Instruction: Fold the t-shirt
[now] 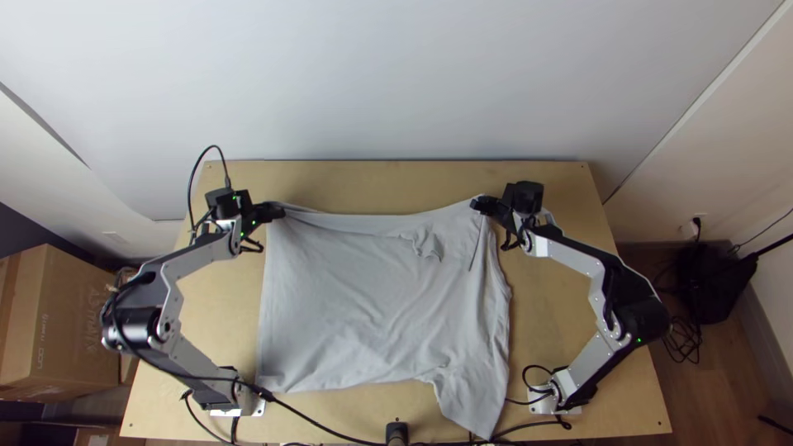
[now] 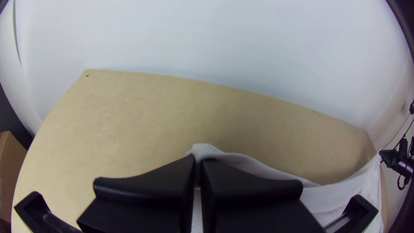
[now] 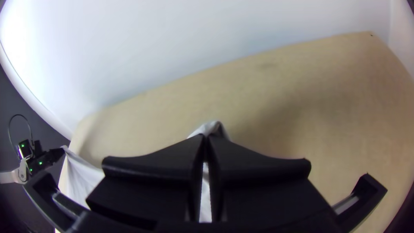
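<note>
left hand [image 2: 198, 163] and right hand [image 3: 206, 141] pinch far corners of the spread t-shirt [image 1: 363, 306] over the bench [image 1: 223, 314] — folding looks barely begun, most folds undone.

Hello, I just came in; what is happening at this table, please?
Two robot arms are working on a grey t-shirt. The left pincer and the right pincer each grip a corner of its far edge. The shirt lies spread toward the near side of the table, with one sleeve pointing nearward. It is not folded up yet.
</note>
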